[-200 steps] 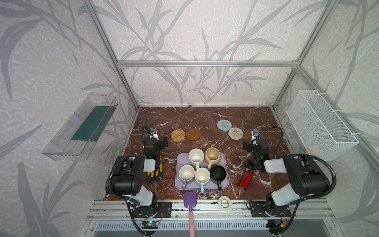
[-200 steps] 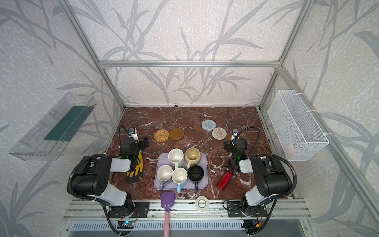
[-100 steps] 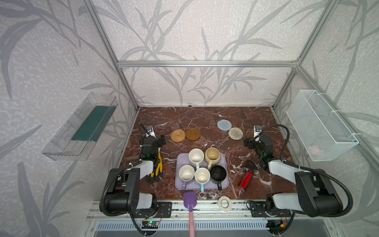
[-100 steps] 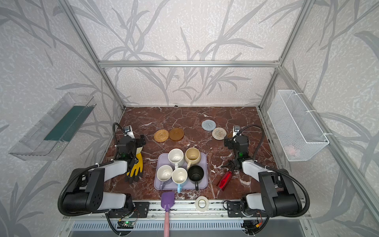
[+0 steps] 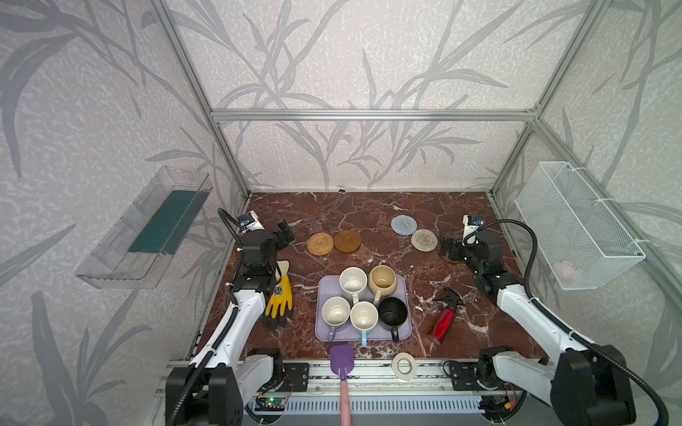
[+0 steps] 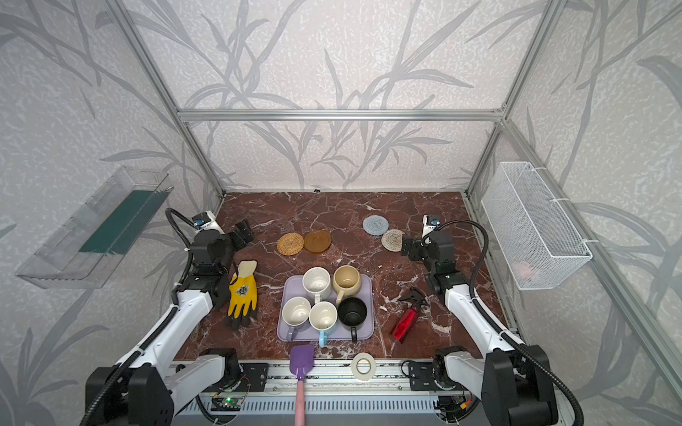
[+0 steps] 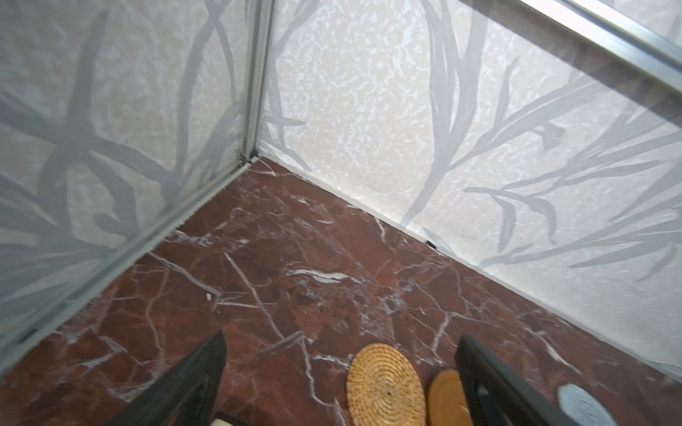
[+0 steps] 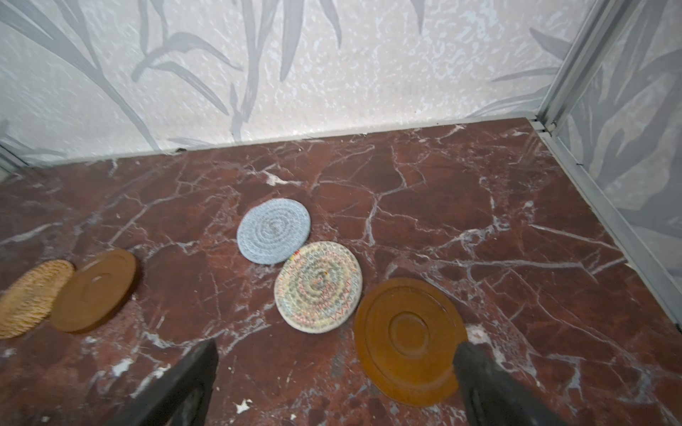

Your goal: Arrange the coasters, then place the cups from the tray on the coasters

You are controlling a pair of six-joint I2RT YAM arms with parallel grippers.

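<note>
Since a second ago both my grippers have mainly risen, left jaws spread just left of the orange rattan coaster (image 5: 320, 243), right jaws spread by the rightmost amber-brown coaster (image 8: 409, 339), five mugs (image 5: 353, 282) unmoved on the lilac tray (image 5: 328, 291).

A smooth amber-brown round coaster (image 5: 447, 259) lies mostly hidden beneath the fingers of the right gripper (image 5: 444, 248) in a top view. A grey-blue coiled-rope coaster (image 7: 581, 405) is cut off outside the fingers of the left gripper (image 7: 341, 341).

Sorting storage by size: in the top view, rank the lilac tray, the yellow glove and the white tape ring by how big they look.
Largest to smallest:
1. lilac tray
2. yellow glove
3. white tape ring, smallest though nearest the camera
</note>
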